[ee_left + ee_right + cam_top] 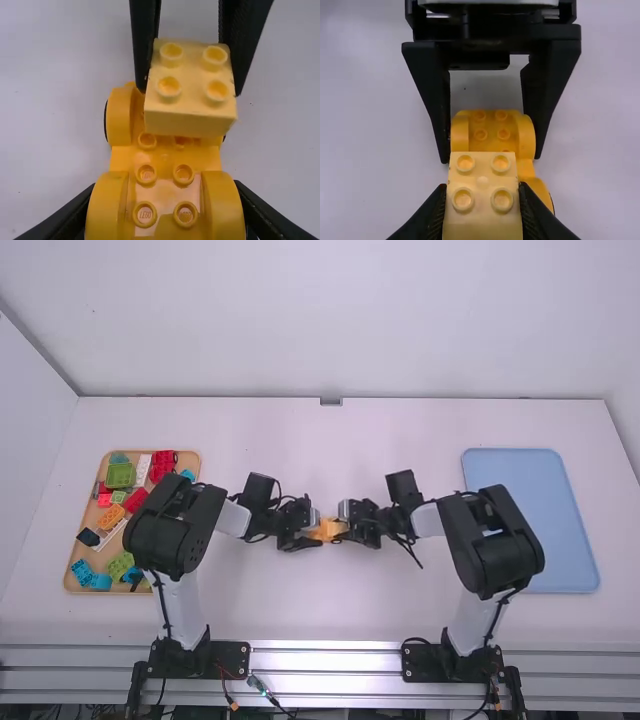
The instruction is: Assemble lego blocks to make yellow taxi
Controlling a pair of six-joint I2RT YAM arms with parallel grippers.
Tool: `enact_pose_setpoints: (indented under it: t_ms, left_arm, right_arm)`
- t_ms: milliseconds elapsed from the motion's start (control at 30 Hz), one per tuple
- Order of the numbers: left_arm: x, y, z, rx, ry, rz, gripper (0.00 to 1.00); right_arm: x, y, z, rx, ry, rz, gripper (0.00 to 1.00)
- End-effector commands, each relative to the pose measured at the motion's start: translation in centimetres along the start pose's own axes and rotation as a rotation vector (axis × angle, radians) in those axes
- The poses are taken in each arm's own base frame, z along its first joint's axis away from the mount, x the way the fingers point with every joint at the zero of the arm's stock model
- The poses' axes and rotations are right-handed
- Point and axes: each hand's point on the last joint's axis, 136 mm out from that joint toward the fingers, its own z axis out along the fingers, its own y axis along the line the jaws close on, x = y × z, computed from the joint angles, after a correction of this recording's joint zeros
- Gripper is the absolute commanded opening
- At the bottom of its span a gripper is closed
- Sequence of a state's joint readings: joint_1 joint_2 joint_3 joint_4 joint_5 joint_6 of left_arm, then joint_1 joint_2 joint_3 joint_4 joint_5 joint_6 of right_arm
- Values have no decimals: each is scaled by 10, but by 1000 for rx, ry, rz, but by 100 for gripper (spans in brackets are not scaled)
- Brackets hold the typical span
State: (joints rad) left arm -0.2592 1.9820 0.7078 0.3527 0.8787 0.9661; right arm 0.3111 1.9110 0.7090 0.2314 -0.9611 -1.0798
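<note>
you've got a plain white wall (320, 320) at your 12, another (28, 450) around 10, white tabletop (340, 450) between, evenly lit

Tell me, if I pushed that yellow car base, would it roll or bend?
The car base would probably roll once freed: dark wheel edges peek out beside its fenders. Bending seems unlikely; it looks like solid plastic. Clamped by the left gripper, though, it might barely budge.

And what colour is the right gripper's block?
The block is pale yellow, lighter than the car base; best seen in the left wrist view.
</note>
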Motion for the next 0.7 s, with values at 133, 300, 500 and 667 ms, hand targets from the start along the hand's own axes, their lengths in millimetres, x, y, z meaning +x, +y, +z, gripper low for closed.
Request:
enact_pose_setpoints:
  t_ms: [133, 300, 500, 667]
  left_arm:
    - [16, -15, 2, 36, 50, -9, 50]
    - [16, -15, 2, 38, 52, -19, 51]
    - [13, -10, 2, 31, 47, -38, 54]
    - [13, -10, 2, 27, 46, -34, 54]
  right_arm:
    - [5, 2, -1, -4, -5, 24, 12]
    - [6, 4, 0, -10, -1, 36, 12]
    - [6, 8, 2, -21, 3, 41, 12]
    - [8, 10, 1, -26, 8, 57, 13]
